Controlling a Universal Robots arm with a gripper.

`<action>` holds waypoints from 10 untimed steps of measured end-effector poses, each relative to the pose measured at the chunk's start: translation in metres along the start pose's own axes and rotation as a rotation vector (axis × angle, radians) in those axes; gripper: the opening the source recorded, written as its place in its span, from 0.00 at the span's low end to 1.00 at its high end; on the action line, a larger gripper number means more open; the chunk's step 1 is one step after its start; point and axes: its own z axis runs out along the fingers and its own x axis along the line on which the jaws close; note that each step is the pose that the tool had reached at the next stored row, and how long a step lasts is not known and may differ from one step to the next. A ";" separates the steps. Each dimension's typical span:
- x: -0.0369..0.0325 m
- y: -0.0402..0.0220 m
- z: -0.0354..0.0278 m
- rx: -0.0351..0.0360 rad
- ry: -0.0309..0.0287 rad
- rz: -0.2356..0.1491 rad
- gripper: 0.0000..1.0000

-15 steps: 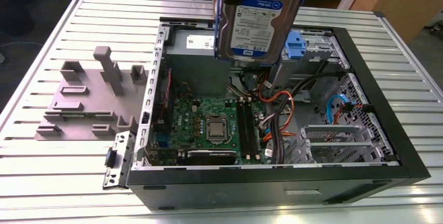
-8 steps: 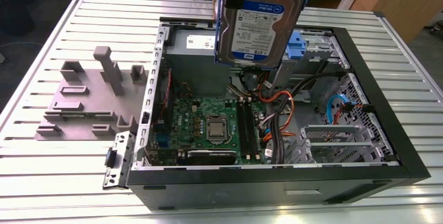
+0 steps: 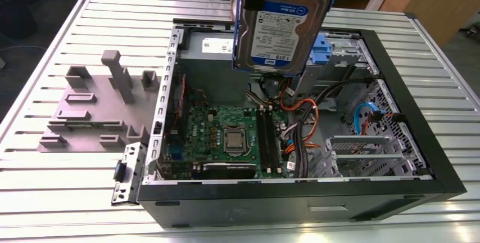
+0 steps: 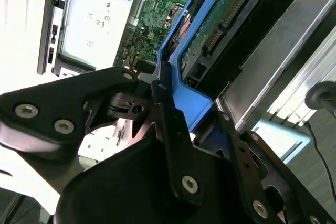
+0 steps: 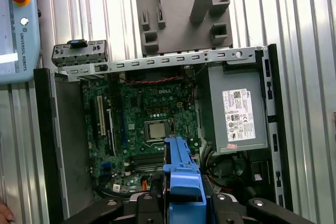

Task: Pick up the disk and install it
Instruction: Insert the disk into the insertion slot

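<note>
The disk (image 3: 281, 23), silver-grey with a white-and-blue label and blue side rails, hangs upright in the air above the back half of the open computer case (image 3: 442, 158). Its label faces the exterior camera. My gripper (image 4: 191, 103) comes down from above and is shut on the disk, its black fingers (image 4: 168, 119) pressed against the blue rail. In the first wrist view the blue rail of the disk (image 5: 182, 171) sticks out between the gripper (image 5: 184, 203) fingers, over the motherboard (image 5: 142, 124). The disk's green circuit-board side (image 4: 220, 19) shows in the second wrist view.
Inside the case are a grey power-supply box (image 5: 236, 108), cables (image 3: 300, 113) and a metal drive cage with a blue latch piece (image 3: 321, 49). A grey fixture plate (image 3: 90, 108) lies on the slatted table at the exterior view's left. A teach pendant (image 5: 18, 24) lies nearby.
</note>
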 end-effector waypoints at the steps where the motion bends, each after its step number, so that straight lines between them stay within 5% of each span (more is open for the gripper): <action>1: 0.0001 -0.0001 0.0000 0.0000 0.0002 0.000 0.37; 10: 0.0029 -0.0009 0.0002 0.0002 0.0011 0.000 0.37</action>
